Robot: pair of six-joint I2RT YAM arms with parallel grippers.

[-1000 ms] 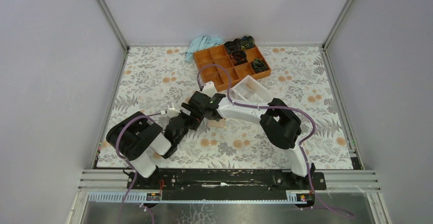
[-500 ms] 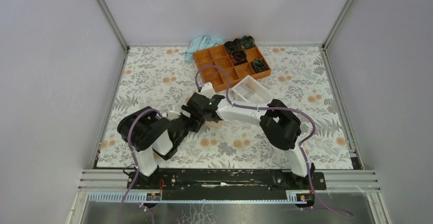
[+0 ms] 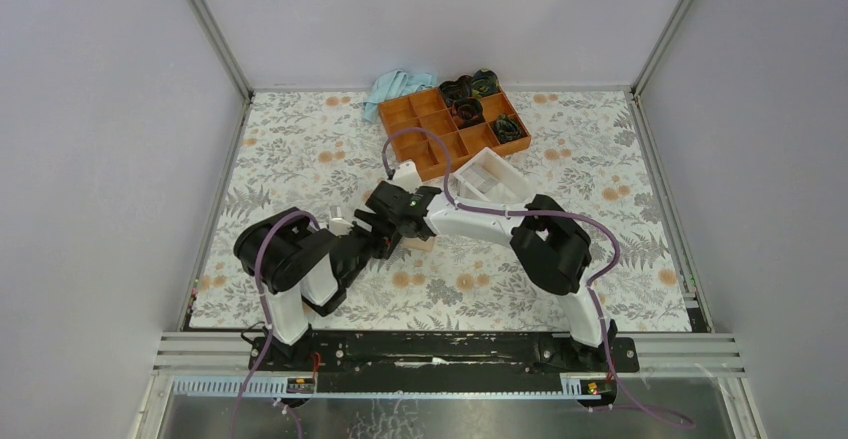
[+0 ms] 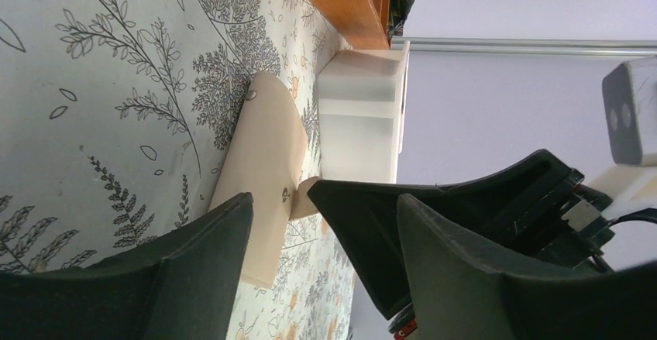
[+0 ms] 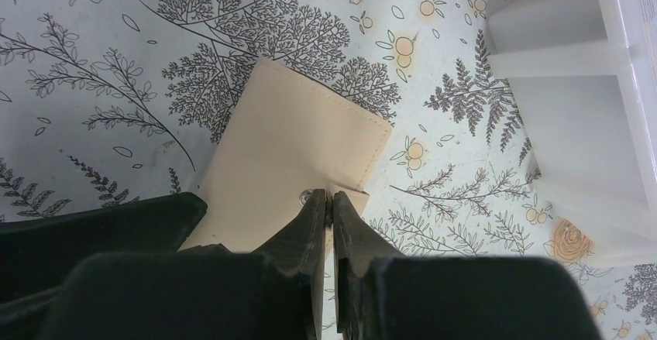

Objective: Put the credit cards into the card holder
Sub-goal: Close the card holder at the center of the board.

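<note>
Opening stage: my right pincer (image 5: 333, 200) pinched almost shut on the card holder (image 5: 302, 139) mid-frame, left pincer (image 4: 324, 200) gaping alongside, next I'd peel it open.

The card holder (image 5: 298, 150) is a small cream-tan wallet with stitched edges. It lies closed and skewed, directly ahead of the right pincer (image 5: 331, 204), whose nearly shut tips pinch its near edge. It reaches between the left pincer's (image 4: 324, 199) spread tips.

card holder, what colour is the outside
The card holder is plain pale beige with a stitched edge, clearest in the right wrist view.
</note>
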